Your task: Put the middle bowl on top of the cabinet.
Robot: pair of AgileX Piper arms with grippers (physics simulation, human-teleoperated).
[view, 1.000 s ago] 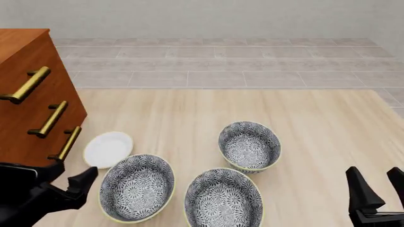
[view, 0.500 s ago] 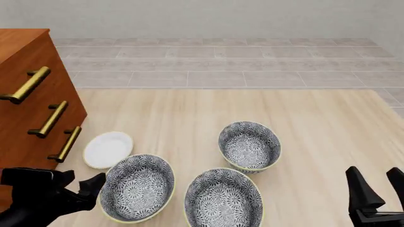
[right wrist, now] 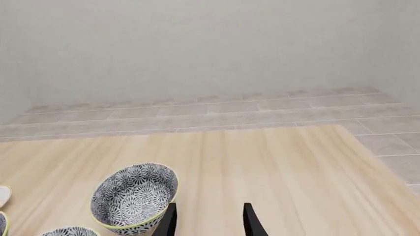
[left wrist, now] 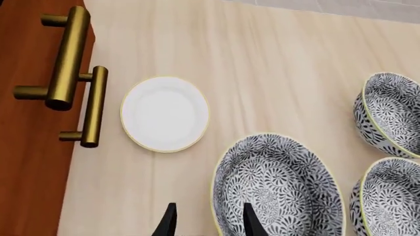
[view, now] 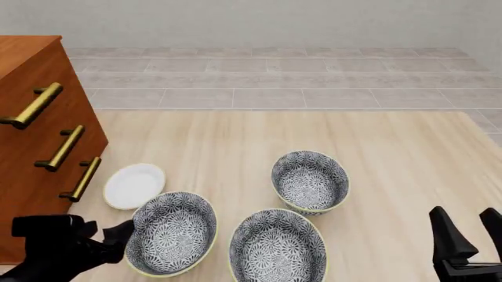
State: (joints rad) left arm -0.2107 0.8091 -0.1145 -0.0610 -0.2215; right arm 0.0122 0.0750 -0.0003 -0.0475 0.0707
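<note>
The desk (view: 235,135) is of pale wood with a long grain. On it stand three patterned bowls, a small white plate (view: 134,185) and the cabinet (view: 35,135). The left bowl (view: 170,232) is just beside the left hand (view: 98,235), touching or nearly so. The middle bowl (view: 278,247) lies between the two hands, and the far bowl (view: 310,181) stands beyond it. The plate lies just beyond the left hand, near the cabinet's foot.
</note>
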